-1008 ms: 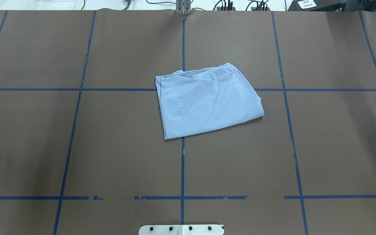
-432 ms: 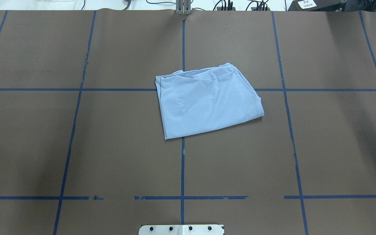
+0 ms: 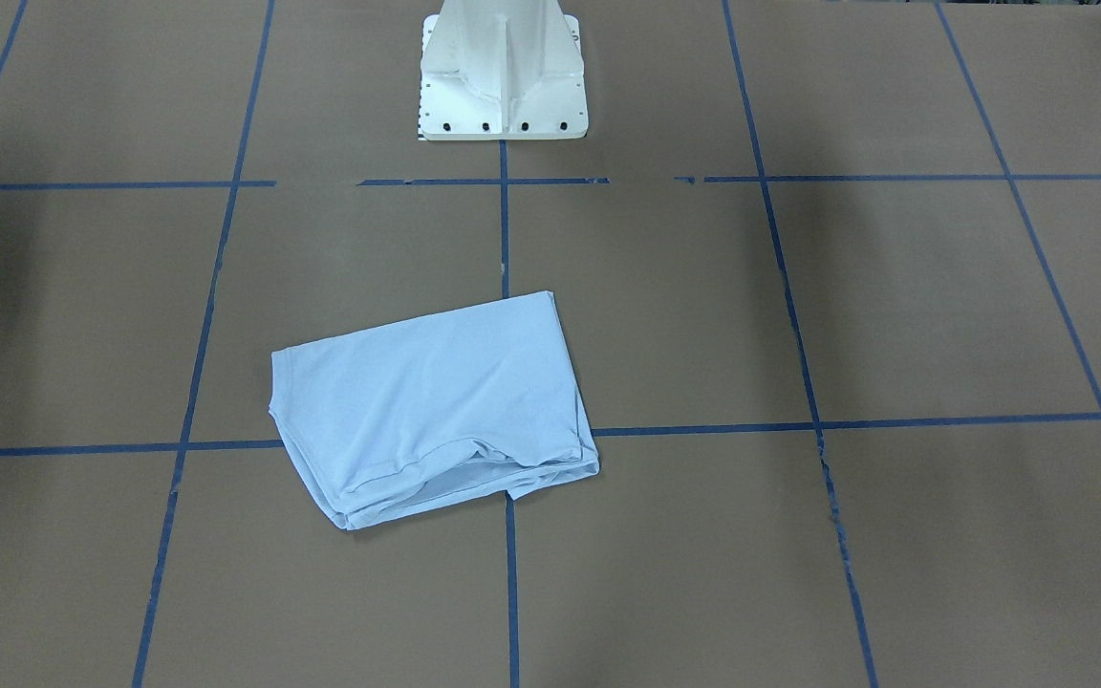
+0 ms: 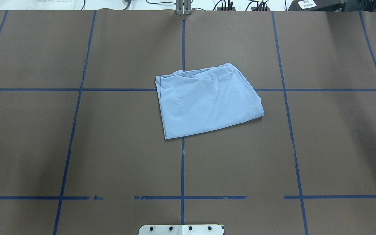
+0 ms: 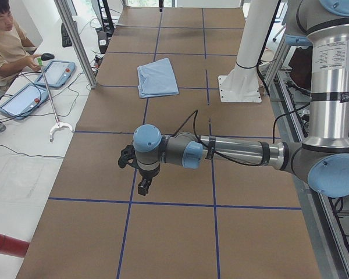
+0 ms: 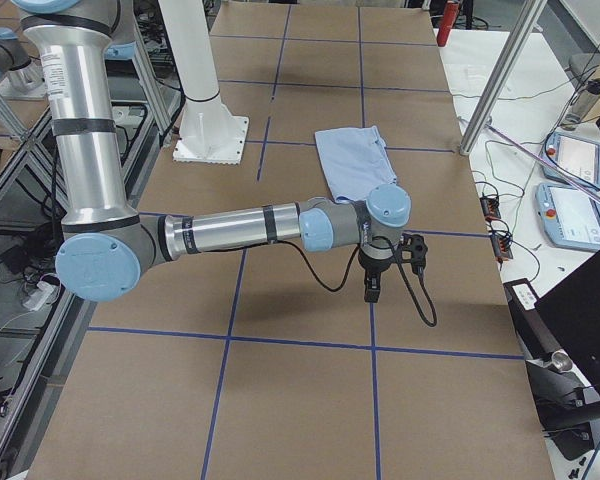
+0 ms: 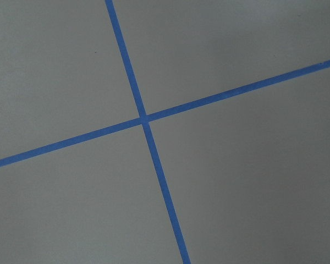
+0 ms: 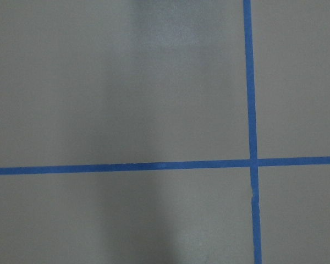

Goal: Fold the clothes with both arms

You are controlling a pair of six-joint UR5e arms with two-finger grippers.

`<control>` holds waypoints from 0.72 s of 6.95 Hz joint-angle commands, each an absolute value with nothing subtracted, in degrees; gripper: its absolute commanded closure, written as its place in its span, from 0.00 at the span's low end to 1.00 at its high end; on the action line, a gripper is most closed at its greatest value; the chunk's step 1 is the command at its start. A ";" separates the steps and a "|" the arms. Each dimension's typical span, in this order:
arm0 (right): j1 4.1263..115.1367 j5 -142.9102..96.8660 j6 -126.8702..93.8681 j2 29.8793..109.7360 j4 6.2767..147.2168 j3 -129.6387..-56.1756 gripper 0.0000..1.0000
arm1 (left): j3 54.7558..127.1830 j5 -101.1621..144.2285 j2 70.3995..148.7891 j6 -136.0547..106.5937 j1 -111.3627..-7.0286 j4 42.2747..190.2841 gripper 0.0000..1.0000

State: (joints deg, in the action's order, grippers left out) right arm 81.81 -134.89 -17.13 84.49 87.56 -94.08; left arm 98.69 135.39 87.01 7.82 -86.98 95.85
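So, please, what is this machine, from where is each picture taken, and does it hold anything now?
It is a robot with two jointed metal arms on a white pedestal. Two pictures look down on the brown table, one from behind the robot and one facing it. Two more look along the table from its ends: one shows the left arm near, the other the right arm. The last two come from cameras on the wrists and show only bare table and blue tape lines.

A folded light blue T-shirt lies in the middle, and nothing touches it. The left gripper and right gripper hang over bare table, away from it. No cloth hangs from either; open or shut, I cannot tell.
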 commanded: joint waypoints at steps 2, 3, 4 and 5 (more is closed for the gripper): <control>81.83 -135.53 -17.14 86.40 87.54 -95.45 0.00 | 99.32 135.09 87.89 7.82 -86.92 95.97 0.00; 81.74 -135.44 -17.14 86.40 87.63 -95.01 0.00 | 99.40 135.17 88.15 7.91 -86.92 95.98 0.00; 81.65 -135.35 -17.14 86.05 87.63 -94.92 0.00 | 99.40 135.26 88.07 7.91 -86.92 96.06 0.00; 81.65 -135.35 -17.14 85.70 87.54 -95.01 0.00 | 99.40 135.44 88.15 7.91 -86.92 96.06 0.00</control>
State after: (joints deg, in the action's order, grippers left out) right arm 81.70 -135.39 -17.14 86.09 87.60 -95.02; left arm 99.38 135.26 88.07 7.90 -86.92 96.03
